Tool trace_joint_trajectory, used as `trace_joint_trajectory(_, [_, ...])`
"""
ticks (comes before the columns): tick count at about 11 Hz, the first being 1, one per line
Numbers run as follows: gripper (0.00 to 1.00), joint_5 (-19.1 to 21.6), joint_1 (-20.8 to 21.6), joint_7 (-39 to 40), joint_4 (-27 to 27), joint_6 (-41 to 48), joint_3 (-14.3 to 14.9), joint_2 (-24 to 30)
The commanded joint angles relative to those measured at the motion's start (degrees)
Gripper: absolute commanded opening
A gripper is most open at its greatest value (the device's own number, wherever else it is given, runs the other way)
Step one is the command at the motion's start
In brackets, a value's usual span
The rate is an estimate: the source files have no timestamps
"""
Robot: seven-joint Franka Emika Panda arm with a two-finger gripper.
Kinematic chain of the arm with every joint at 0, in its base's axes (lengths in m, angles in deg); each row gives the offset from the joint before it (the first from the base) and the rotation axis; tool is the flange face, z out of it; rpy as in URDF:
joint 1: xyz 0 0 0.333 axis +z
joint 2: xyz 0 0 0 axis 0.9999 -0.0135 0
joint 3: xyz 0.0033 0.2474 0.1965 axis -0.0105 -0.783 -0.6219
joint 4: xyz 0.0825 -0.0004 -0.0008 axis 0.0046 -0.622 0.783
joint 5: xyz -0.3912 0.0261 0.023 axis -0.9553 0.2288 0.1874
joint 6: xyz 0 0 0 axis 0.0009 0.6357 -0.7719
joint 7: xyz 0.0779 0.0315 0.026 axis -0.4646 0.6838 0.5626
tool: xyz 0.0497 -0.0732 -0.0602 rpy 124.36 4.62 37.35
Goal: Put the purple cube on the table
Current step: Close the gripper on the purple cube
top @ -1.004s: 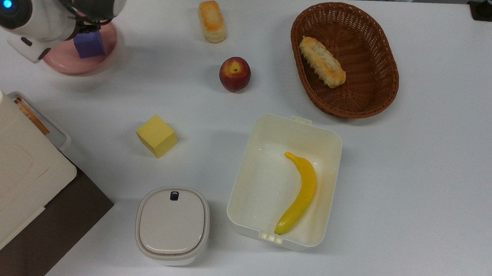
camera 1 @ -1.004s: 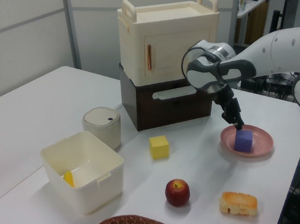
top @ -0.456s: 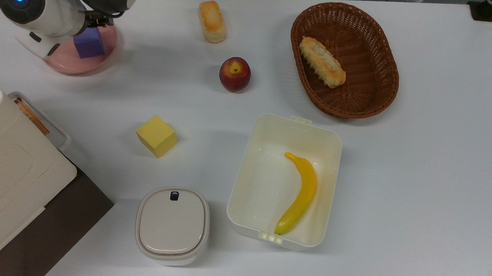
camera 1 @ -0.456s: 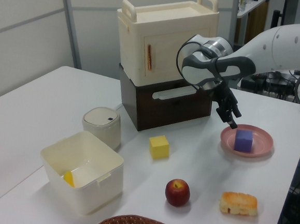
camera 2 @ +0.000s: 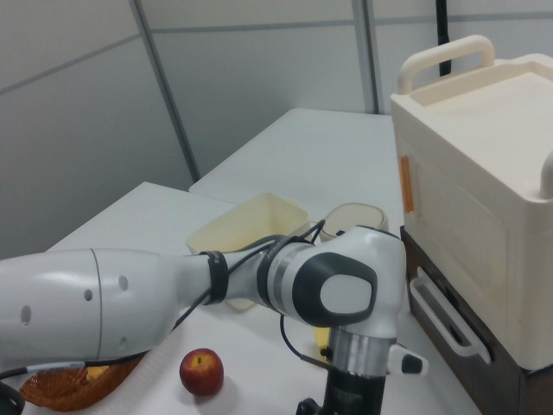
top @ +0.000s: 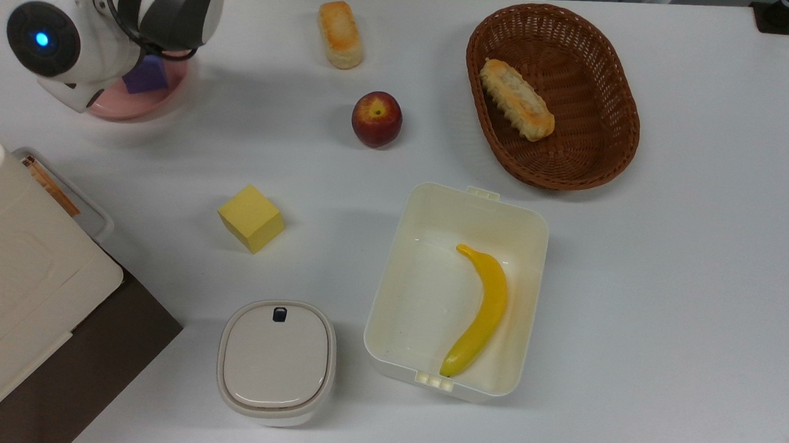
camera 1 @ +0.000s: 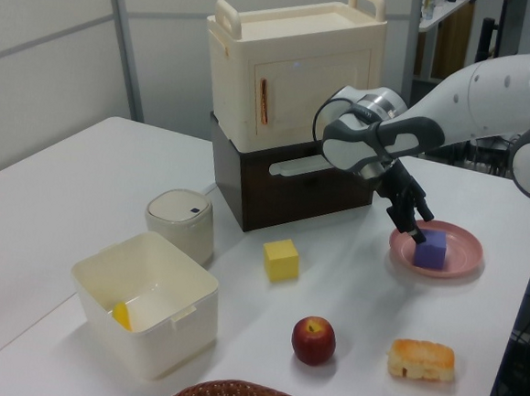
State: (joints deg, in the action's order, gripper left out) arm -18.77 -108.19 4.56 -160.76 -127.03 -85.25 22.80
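Claw fingers are spreading around the purple cube, which is sitting on the pink plate near the worktop's far-left corner in the top view. I am judging a square, centred pinch is needed before lifting clear of the rim.

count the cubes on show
2. The purple cube sits on the pink plate, beside the gripper. The yellow cube sits on the table, between plate and lidded pot.
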Motion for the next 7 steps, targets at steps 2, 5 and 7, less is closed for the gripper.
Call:
trace_joint_trajectory(2, [1.00, -4.16, -0.11, 0.51, -0.53, -1.30, 0.30, -2.02])
trace_joint_trajectory(5, [1.00, -4.26, -0.11, 0.33, -0.80, -2.72, 0.30, -2.55])
trace_joint_trajectory(7, [0.96, -4.00, 0.06, -0.02, -0.88, -3.94, 0.30, -2.55])
